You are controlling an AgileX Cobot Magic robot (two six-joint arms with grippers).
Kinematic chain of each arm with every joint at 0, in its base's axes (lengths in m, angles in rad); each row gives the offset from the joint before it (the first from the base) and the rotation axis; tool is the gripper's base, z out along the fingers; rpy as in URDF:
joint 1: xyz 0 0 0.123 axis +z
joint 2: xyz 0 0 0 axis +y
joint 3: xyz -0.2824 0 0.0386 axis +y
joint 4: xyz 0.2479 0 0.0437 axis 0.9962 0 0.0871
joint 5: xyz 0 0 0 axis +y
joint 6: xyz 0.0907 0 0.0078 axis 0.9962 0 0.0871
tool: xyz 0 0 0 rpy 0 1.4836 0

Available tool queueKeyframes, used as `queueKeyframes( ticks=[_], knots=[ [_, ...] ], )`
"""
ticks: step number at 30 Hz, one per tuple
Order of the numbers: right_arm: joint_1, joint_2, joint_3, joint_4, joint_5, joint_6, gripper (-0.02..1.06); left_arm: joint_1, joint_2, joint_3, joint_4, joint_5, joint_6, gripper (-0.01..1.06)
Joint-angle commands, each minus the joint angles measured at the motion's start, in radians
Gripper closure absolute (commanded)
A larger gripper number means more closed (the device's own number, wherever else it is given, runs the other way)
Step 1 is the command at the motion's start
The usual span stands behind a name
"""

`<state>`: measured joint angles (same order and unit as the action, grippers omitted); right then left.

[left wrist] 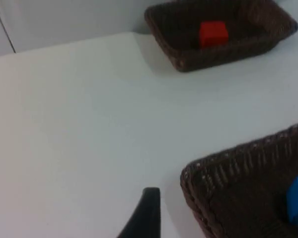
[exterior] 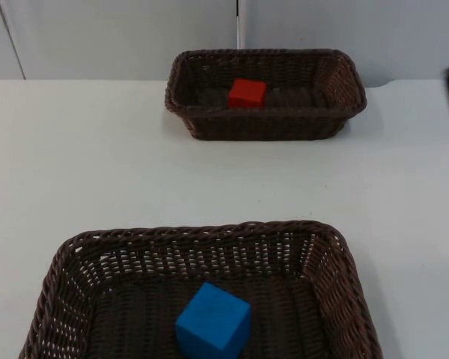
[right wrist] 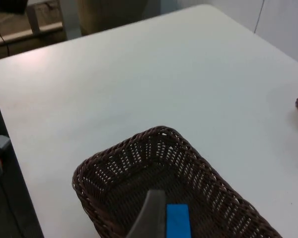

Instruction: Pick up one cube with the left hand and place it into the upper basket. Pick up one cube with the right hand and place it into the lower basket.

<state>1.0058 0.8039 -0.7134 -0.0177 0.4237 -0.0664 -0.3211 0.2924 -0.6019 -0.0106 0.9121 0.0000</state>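
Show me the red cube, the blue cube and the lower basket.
red cube (exterior: 247, 93), top view, its top face.
blue cube (exterior: 213, 320), top view, its upper face.
lower basket (exterior: 209, 233), top view, its far rim.

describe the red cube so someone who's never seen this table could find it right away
Start at the grey partition wall at the far end of the white table; just in front of it sits the upper basket, dark brown wicker. The red cube rests on its floor, left of centre. The only other cube is the blue cube, in the lower basket.
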Motion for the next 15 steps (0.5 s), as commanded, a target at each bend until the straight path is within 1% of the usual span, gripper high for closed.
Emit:
queueKeyframes(
  ticks=[1,7,12,14,15],
  knots=[
    [0.006,-0.058,0.03,-0.005,-0.003,-0.006,0.29,-0.003,-0.003,0.003,-0.035,0.023,0.042,0.2],
    [0.006,-0.208,0.102,-0.005,0.006,-0.006,0.29,-0.003,-0.003,0.003,-0.119,0.048,0.122,0.2],
    [0.006,-0.32,0.129,-0.005,0.023,-0.006,0.29,-0.003,-0.003,0.003,-0.122,0.048,0.122,0.2],
    [0.006,-0.345,0.131,-0.005,0.036,-0.006,0.29,-0.003,-0.006,0.003,-0.121,0.048,0.122,0.2],
    [0.006,-0.366,0.131,-0.007,0.057,-0.006,0.29,-0.003,-0.008,0.003,-0.125,0.048,0.122,0.2]
  ],
)
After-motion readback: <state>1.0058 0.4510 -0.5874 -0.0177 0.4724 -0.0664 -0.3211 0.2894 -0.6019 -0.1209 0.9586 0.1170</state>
